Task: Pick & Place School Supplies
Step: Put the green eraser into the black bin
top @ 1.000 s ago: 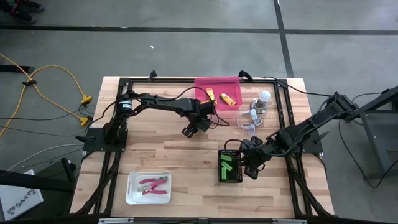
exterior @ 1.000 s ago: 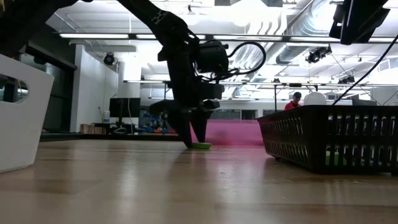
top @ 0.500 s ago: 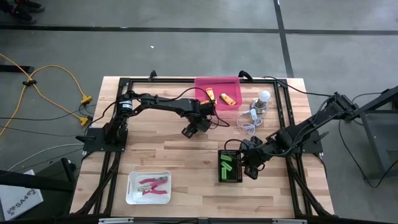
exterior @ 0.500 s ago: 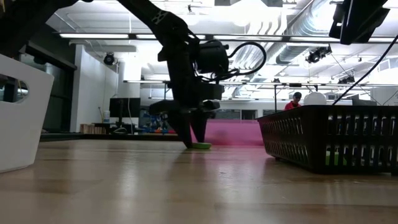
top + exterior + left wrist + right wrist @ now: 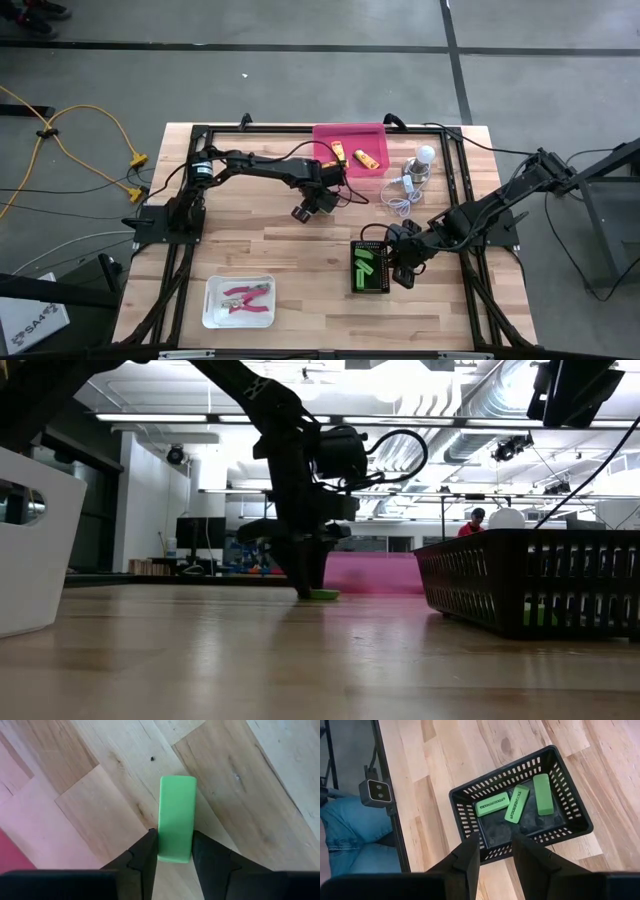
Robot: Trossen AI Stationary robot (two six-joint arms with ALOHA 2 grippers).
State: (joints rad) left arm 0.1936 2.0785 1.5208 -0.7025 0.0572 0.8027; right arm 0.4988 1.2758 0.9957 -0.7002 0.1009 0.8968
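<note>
The left pincer (image 5: 303,211) is down at the middle of the bench (image 5: 300,250), just near of the pink tray (image 5: 350,150), its two fingers (image 5: 145,857) pinching a green block (image 5: 176,817) that lies flat on the wood. The fingers press the block's long sides at the end closer to the wrist, so its long axis runs straight out between them, pointing away from the wrist; the rest of the block sticks out past the fingertips. In the low view the block (image 5: 323,595) rests on the bench under the arm. The right pincer (image 5: 402,270) hovers just right of the black basket (image 5: 371,268) at the near right, fingers spread with nothing between them. Three more green blocks (image 5: 517,804) lie in the basket, two set at a slant with their ends almost meeting, the third upright beside them. Three orange pieces (image 5: 367,159) lie in the pink tray, and the pink-handled pliers (image 5: 245,298) lie in the white tray (image 5: 212,312) at the near left, handles pointing left. A white bulb (image 5: 425,154) with its cable sits right of the pink tray.
</note>
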